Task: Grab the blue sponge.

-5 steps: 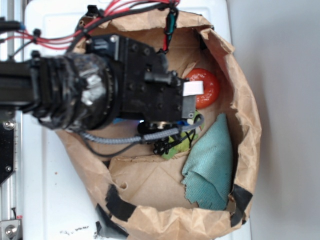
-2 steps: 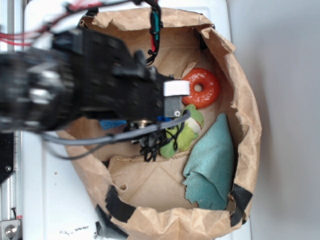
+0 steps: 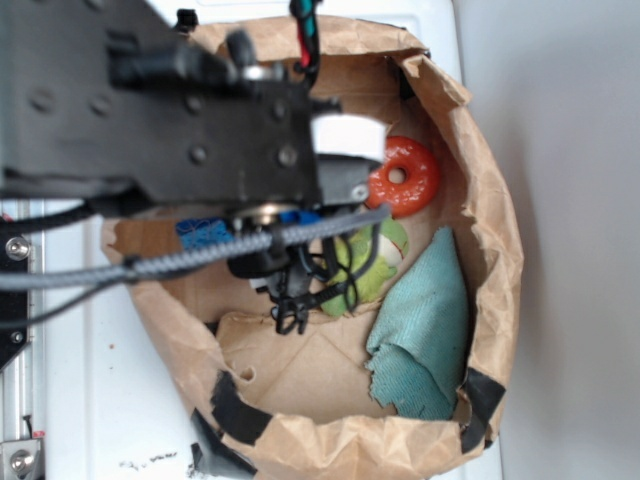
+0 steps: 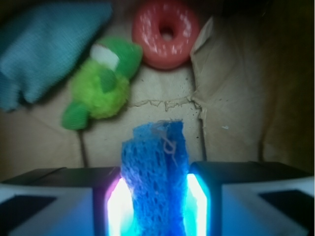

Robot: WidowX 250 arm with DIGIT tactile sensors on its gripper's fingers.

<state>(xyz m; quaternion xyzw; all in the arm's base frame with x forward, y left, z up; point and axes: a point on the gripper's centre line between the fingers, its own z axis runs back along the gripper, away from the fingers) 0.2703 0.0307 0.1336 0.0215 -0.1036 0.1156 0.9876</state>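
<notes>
Centrally, fingers: clamping the blue sponge from both sides.
Gripper: holding the sponge above the paper bag floor.
Beyond: green plush toy, red ring toy, teal cloth are lying.

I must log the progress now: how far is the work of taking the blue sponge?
Done: the tool is shut on the blue sponge, clamped between both fingers. In hand: the sponge seems raised above the paper floor. Left: nothing obvious; the toys and cloth lie untouched.
</notes>
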